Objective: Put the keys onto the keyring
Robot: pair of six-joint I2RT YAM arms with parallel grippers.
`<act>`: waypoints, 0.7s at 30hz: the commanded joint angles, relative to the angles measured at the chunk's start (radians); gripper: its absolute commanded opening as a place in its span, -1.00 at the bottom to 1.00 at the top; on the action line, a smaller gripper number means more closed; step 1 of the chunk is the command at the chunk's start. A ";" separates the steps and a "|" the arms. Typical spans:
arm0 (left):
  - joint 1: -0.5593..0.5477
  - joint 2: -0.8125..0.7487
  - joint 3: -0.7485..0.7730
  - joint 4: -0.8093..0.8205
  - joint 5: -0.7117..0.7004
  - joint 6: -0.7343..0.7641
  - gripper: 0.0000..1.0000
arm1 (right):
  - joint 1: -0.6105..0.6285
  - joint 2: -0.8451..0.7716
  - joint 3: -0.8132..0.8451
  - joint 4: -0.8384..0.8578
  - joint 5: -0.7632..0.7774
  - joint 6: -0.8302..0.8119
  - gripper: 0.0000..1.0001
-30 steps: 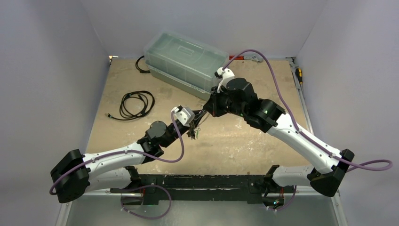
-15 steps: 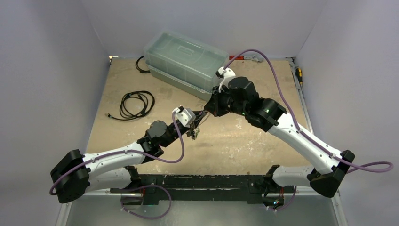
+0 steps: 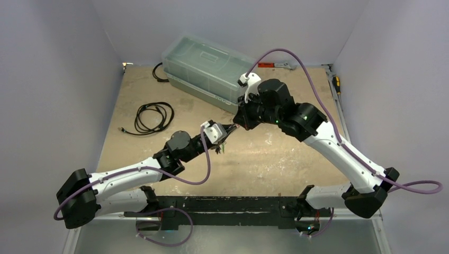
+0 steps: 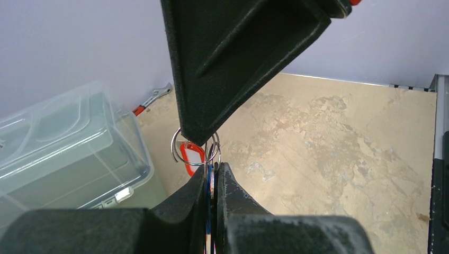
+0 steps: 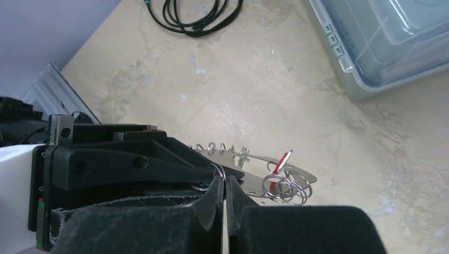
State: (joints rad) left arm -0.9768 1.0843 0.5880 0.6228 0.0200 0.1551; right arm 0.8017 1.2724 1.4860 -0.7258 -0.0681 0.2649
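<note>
1. L arm reaches fwd and to the right, forearm stretched out. L gripper [image 3: 226,132] ends just on the near side of the box [image 3: 206,61], off its near corner.
2. R arm reaches fwd and to the left, wrist turned toward the L arm. R gripper [image 3: 236,125] meets the L gripper tip to tip at that same spot by the box.
3. L gripper: pinched narrow on the keyring [image 5: 267,177], the flat grey plate sticking out past its tips.
4. R gripper: squeezed tight on a small wire ring [image 5: 219,170] at the keyring's rim.
5. Top view only: both arm poses. Cable [image 3: 154,117] lies coiled well left of the box, and a wrench [image 3: 277,65] lies just right of the box by the back wall. Keyring is too small to make out there.
6. R wrist view only: keyring seen flat-on, w/ a row of small rings along its edge. A cluster of rings and the red tag [image 5: 284,157] sit at the end away from the L gripper.
7. L wrist view only: keyring is edge-on, a thin sliver w/ some blue between the L fingers [image 4: 235,198]. R gripper's tip comes down from above onto the wire ring, w/ the red tag just under that tip.
</note>
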 commanded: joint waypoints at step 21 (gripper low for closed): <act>-0.031 0.013 0.099 -0.254 0.011 0.277 -0.80 | -0.019 -0.014 0.074 -0.207 -0.004 -0.174 -1.00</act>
State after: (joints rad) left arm -1.0050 1.0828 0.6449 0.4461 0.0486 0.3420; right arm 0.7956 1.2869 1.5398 -0.9039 -0.1196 0.1291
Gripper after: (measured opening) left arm 0.076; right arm 0.005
